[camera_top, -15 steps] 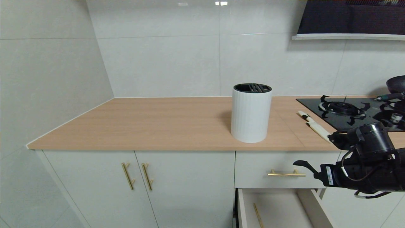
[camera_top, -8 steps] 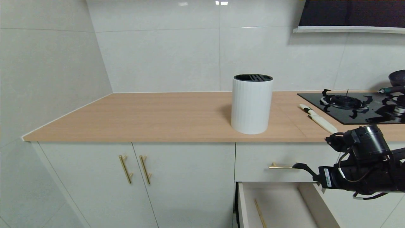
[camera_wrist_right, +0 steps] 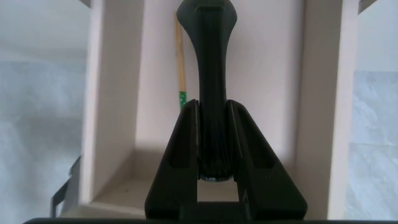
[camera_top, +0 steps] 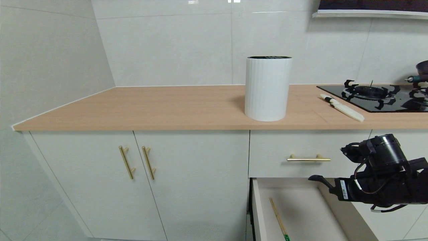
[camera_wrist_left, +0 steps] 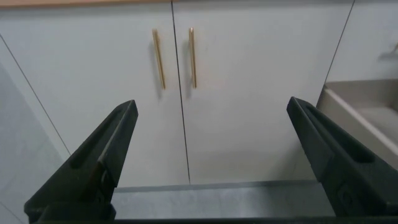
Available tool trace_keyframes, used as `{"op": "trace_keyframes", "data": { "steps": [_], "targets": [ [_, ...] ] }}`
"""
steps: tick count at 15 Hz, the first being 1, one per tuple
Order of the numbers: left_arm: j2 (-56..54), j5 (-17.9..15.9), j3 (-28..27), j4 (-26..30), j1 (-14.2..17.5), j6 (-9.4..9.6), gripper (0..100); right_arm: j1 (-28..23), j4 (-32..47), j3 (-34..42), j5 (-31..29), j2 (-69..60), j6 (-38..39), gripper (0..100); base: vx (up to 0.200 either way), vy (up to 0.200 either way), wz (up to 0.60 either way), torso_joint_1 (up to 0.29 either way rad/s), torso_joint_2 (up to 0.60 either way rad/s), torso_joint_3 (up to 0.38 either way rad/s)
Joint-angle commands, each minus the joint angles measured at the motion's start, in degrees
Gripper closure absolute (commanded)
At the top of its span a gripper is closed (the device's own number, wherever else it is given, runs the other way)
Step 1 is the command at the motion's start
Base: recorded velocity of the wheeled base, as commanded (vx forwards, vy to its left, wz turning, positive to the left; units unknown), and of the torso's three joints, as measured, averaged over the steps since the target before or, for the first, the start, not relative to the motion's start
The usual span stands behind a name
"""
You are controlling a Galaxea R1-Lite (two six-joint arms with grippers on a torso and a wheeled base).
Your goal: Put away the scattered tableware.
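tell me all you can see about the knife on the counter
The knife is cream all over, with a dark band between what looks like a short handle and a longer blade. It lies flat and slanted on the wooden counter, short end toward the wall, between the white holder and the stove. It sits apart from the holder and close along the stove's edge.

Bright even light w/ glare on wall tiles [camera_top: 174, 47], soft shadow by holder [camera_top: 267, 88].
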Motion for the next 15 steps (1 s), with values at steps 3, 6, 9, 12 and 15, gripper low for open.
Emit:
{"op": "trace_keyframes", "data": {
  "steps": [3,6,9,12,15],
  "targets": [
    [0.0,0.0,0.0,0.0,0.0,-0.01,0,0.1,-2.3,1.0,0.0,1.8,-0.2,100,0.0,0.0,0.0,-0.142,0.45,0.307],
    [0.0,0.0,0.0,0.0,0.0,-0.01,0,0.1,-2.3,1.0,0.0,2.3,-0.2,100,0.0,0.0,0.0,-0.095,0.36,0.261],
    [0.0,0.0,0.0,0.0,0.0,-0.01,0,0.1,-2.3,1.0,0.0,2.3,-0.2,100,0.0,0.0,0.0,-0.016,0.08,0.047],
    [0.0,0.0,0.0,0.0,0.0,-0.01,0,0.1,-3.0,1.0,0.2,2.8,-0.1,100,0.0,0.0,0.0,0.0,0.0,0.0],
    [0.0,-0.1,0.0,0.0,0.0,-0.01,0,0.6,-7.4,1.1,0.1,6.6,-0.1,100,0.0,0.0,0.0,0.0,0.0,0.0]
  ]
}}
